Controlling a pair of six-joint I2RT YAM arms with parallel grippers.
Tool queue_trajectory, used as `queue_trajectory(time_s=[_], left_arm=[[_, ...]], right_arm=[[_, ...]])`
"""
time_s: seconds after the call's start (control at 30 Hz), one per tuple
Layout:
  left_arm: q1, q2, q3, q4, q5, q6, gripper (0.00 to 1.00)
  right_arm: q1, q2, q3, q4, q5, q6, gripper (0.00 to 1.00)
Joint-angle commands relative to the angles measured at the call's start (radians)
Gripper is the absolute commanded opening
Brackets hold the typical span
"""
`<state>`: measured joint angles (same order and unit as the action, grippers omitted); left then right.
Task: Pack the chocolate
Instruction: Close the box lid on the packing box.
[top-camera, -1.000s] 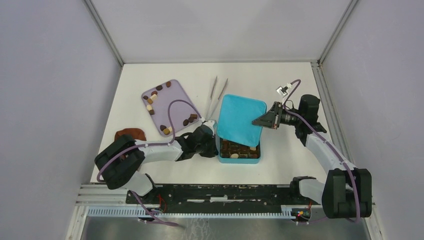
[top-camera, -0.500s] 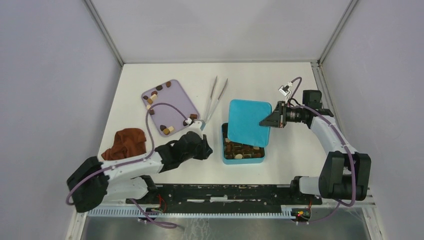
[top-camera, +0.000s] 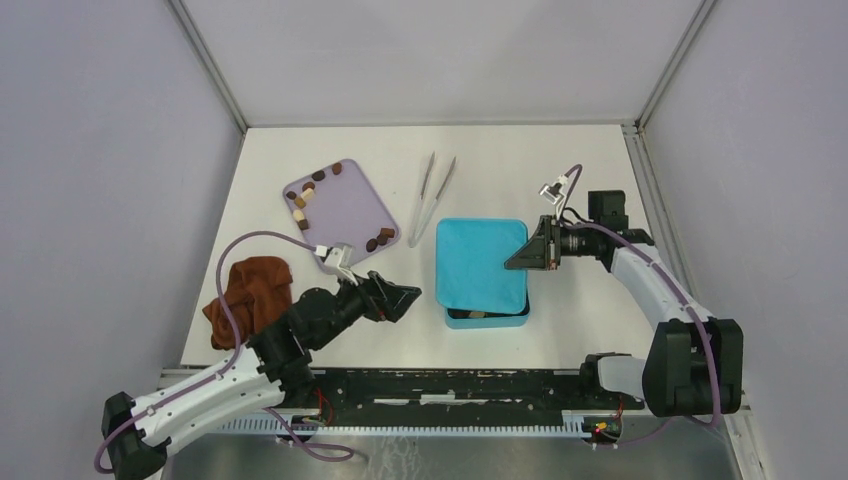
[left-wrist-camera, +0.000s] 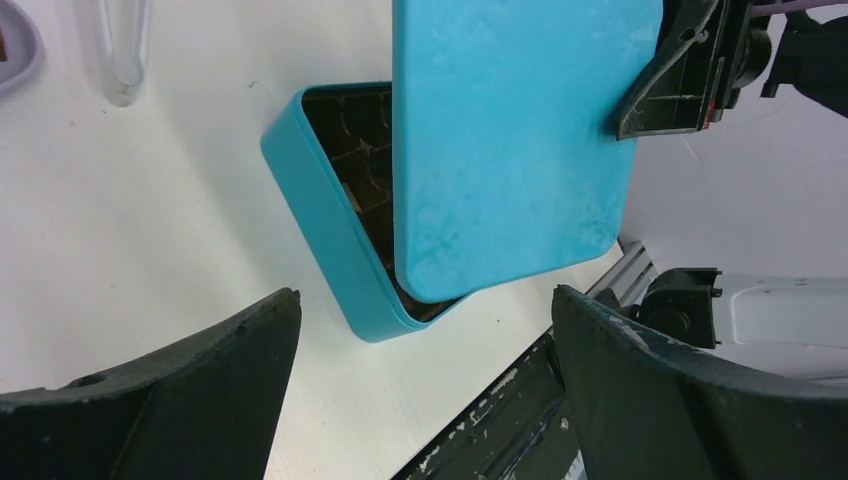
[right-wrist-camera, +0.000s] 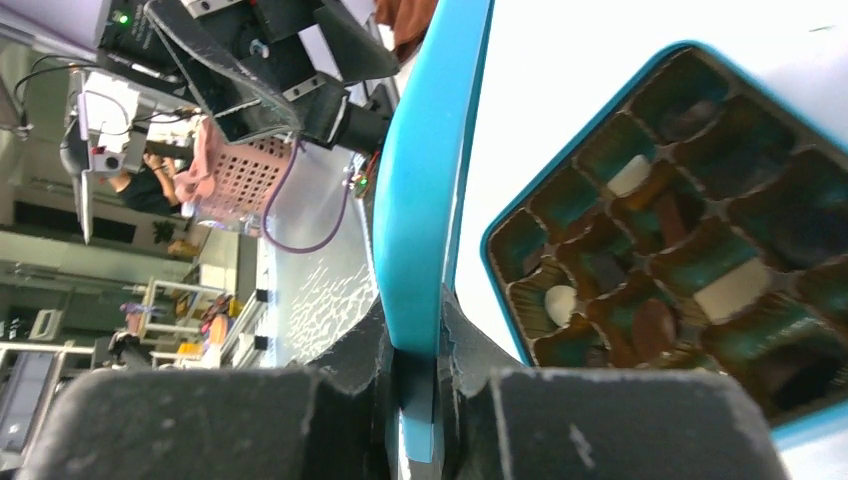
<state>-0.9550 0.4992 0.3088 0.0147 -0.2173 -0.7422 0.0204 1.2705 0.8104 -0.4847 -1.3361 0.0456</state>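
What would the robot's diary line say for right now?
right gripper: shut on teal lid | teal lid: above teal box, not seated | left gripper: open, empty | chocolate: some on lilac tray

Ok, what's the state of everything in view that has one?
lid: held over box, not seated.
box: partly uncovered, chocolates in cells.
right gripper: shut on lid's edge.
left gripper: open, empty.
tray: several chocolates on it.
tweezers: lying on table, unheld.
cloth: crumpled on table.
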Motion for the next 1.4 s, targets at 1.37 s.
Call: queue_trajectory(time_s=[1.37], left_arm=[[0.009, 0.632, 0.179, 0.195, 0.187, 0.017, 0.77]], right_arm=[[-0.054, 0.007, -0.202, 0.26, 0.018, 0.191, 0.13]])
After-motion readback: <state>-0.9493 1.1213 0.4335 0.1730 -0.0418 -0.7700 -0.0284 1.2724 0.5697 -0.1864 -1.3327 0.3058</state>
